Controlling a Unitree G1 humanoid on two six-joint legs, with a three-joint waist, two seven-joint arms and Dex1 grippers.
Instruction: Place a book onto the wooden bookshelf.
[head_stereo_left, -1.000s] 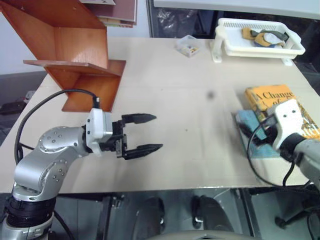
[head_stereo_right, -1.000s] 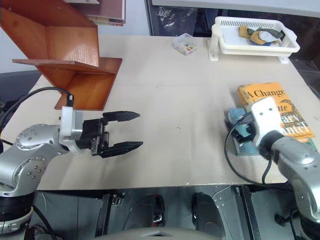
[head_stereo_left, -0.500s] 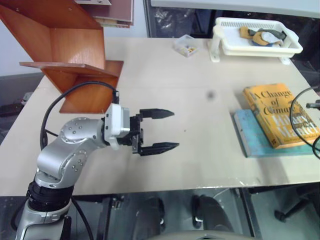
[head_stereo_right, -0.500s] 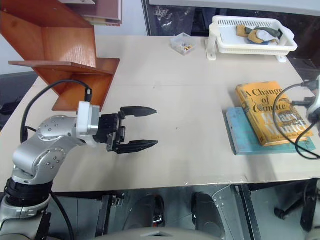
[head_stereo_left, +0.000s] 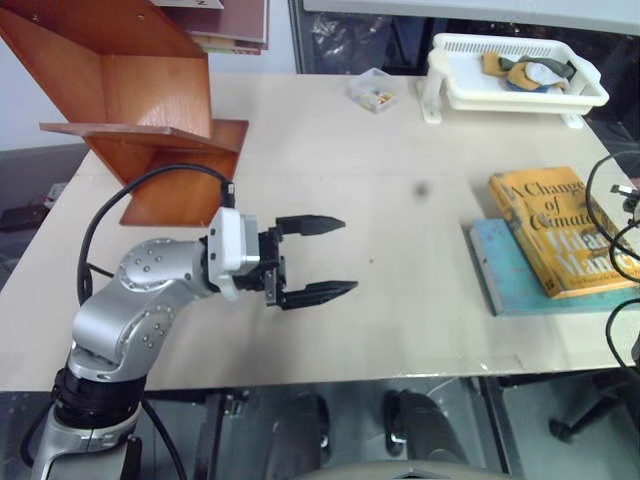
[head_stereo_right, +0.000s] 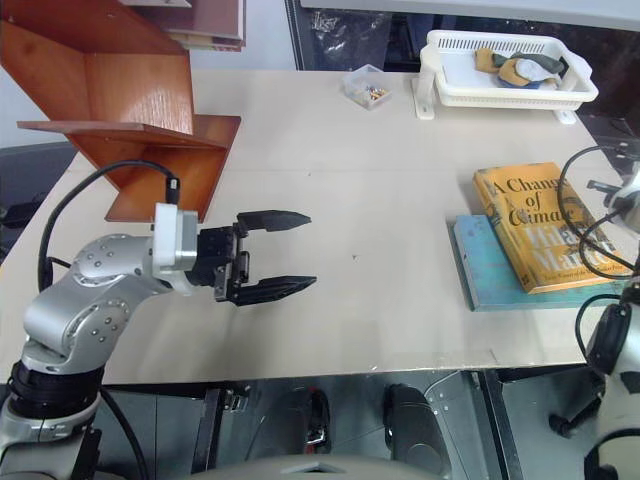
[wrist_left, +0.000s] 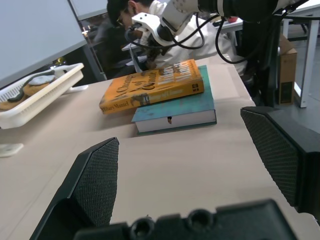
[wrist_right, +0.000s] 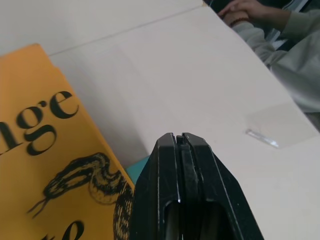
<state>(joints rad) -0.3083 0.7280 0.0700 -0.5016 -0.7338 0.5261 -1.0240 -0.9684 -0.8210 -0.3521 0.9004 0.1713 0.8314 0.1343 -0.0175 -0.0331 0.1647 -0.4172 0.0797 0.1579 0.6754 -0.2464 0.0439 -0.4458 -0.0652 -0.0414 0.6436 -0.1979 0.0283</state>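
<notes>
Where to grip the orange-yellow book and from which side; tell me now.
Judging by its pose, take the orange-yellow book by the corner nearest the white tray, coming in level from that far side. It lies flat, skewed on the teal book, and that corner overhangs, leaving room beneath for a finger.

Bookshelf (head_stereo_left: 130, 110) upper left on table (head_stereo_left: 350, 180); tray (head_stereo_left: 515, 75) upper right; book (head_stereo_left: 560, 230) right edge, atop second book (head_stereo_left: 500, 275); left gripper (head_stereo_left: 315, 258) lower left of centre.
</notes>
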